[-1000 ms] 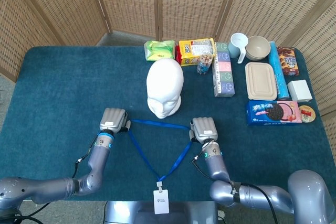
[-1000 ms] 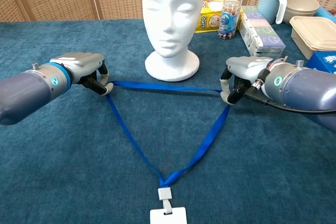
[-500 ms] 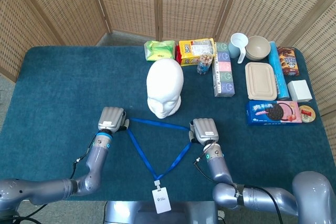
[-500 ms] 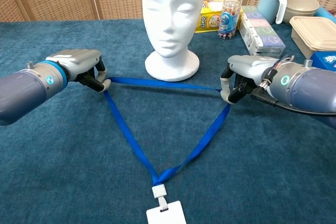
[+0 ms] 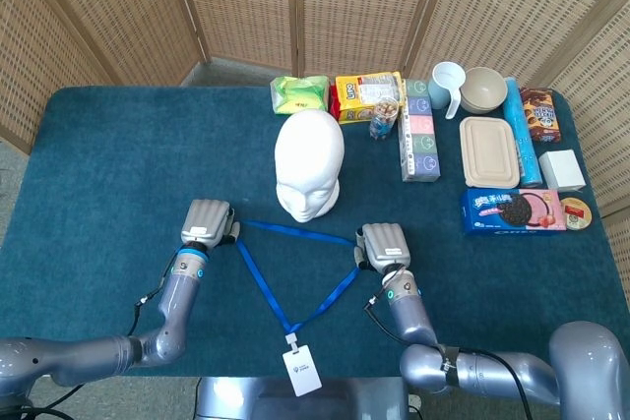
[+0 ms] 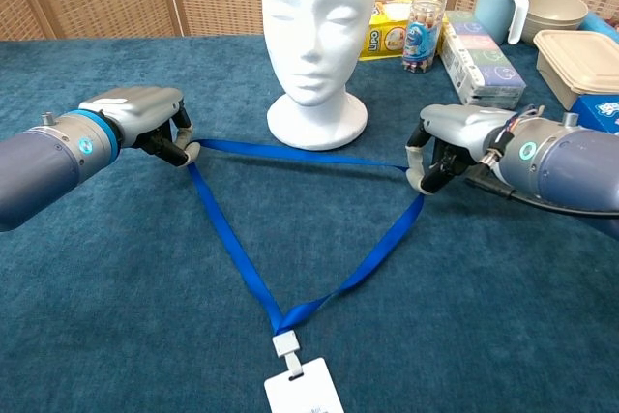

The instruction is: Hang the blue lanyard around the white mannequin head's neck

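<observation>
Lanyard (image 6: 290,239) stretched in front of head (image 6: 316,36).
Left hand (image 6: 140,118) and right hand (image 6: 455,137) each pinch a corner; badge (image 6: 303,389) near tabletop (image 6: 116,316) front edge.

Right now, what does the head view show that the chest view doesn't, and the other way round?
Only the head view shows the whole cookie box, the white box and the green packet. Only the chest view shows the mannequin head's face front-on. Both show the left hand and right hand holding the blue lanyard stretched before the mannequin's base, badge nearest the robot.
</observation>
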`<action>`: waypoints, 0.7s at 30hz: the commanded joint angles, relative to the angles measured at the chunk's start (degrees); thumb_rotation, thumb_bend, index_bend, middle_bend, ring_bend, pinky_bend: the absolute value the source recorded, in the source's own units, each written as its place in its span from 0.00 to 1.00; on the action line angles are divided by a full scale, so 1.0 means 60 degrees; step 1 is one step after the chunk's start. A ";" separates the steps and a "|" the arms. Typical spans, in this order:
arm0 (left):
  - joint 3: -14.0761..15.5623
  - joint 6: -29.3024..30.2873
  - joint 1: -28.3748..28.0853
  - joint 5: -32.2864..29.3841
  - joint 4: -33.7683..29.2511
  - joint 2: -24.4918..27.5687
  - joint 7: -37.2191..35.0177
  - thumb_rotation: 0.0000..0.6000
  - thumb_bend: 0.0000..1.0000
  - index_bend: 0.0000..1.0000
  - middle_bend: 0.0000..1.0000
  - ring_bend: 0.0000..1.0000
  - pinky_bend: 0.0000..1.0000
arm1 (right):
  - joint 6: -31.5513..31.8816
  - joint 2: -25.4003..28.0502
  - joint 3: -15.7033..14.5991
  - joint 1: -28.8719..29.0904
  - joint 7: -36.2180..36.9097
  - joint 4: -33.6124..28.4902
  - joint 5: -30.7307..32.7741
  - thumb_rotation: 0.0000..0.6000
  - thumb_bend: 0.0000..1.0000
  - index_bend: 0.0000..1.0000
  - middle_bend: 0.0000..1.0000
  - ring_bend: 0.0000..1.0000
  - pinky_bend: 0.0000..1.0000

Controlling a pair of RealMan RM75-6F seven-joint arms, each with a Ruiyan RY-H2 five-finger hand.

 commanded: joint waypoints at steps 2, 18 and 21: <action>0.0010 -0.0012 0.0000 0.0000 0.0042 -0.0010 0.0062 0.71 0.50 0.76 1.00 1.00 1.00 | -0.0008 -0.0002 0.0004 0.0008 0.0012 0.0014 0.0008 0.92 0.58 0.64 0.97 1.00 1.00; -0.0091 -0.0349 -0.0203 -0.0531 0.0307 -0.0085 0.0620 0.71 0.35 0.76 1.00 1.00 1.00 | -0.0122 0.0019 -0.0018 0.0043 0.0035 0.0136 0.0179 0.92 0.58 0.64 0.97 1.00 1.00; -0.0136 -0.0344 -0.0225 -0.0570 0.0307 -0.0090 0.0625 0.70 0.32 0.76 1.00 1.00 1.00 | -0.0141 0.0029 -0.0021 0.0051 0.0043 0.0143 0.0196 0.92 0.58 0.64 0.97 1.00 1.00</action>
